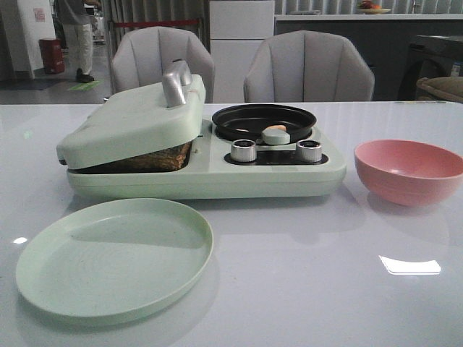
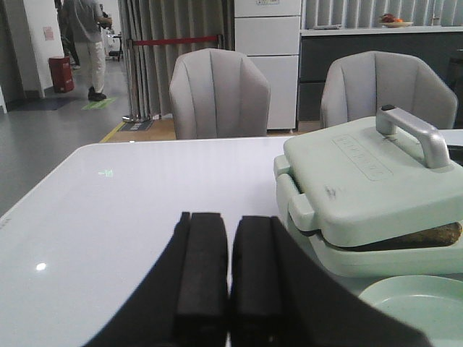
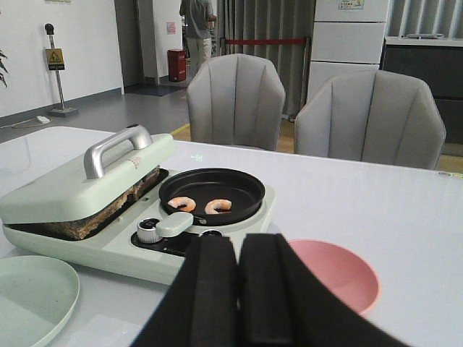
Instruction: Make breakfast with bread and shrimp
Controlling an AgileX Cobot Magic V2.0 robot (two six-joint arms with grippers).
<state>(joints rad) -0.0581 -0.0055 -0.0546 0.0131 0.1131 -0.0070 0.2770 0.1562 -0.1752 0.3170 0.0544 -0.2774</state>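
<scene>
Bread (image 1: 148, 160) sits clamped inside the pale green breakfast maker (image 1: 202, 173), under its tilted lid (image 1: 130, 123); only a brown crusted edge shows in the gap. Judging by that look, it is light, soft and easily crushed, so it would best be lifted by a crust edge once the lid is raised by its silver handle (image 1: 176, 85).

Two small orange-pink curled shrimp (image 3: 181, 204) lie side by side in the round black pan (image 3: 211, 195) on the maker's right half. They seem light, slick and small, likely to slip, and are probably best pinched across the thick middle of the curl.

In front of the pan are two silver knobs (image 1: 243, 150) and a pale green knob (image 1: 275, 135).

An empty pale green plate (image 1: 72, 289) lies on the white table (image 1: 304, 289) in front of the maker. A pink bowl (image 1: 409, 170) stands to its right.

The left gripper (image 2: 230, 267) and right gripper (image 3: 239, 289) hang above the table, each with its black fingers pressed together, holding nothing.
</scene>
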